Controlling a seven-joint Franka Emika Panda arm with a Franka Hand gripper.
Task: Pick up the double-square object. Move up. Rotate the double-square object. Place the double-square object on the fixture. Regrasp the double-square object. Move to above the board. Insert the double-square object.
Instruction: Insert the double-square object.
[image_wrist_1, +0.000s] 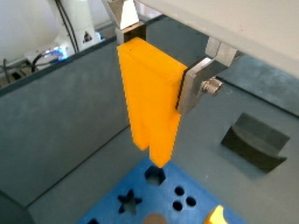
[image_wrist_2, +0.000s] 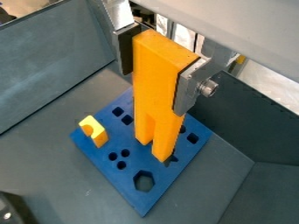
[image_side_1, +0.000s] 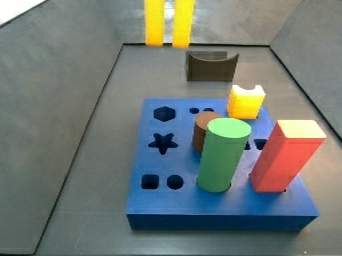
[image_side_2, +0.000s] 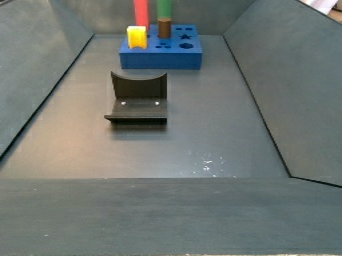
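The gripper (image_wrist_2: 163, 70) holds the double-square object (image_wrist_2: 158, 96) upright above the board (image_wrist_2: 117, 171); the fixture (image_side_2: 136, 97) stands apart from the board.

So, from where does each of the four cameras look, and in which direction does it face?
Wrist view: on the wrist, looking down past the gripper, shut on the yellow bar, to the board and fixture.
Wrist view: on the wrist, looking down the gripper onto the board and a short peg.
Side view: at the board's end, facing the fixture; only the bar shows.
Side view: opposite end, facing over the fixture to the board; no robot part shows.
Shared: both side views show board and fixture.
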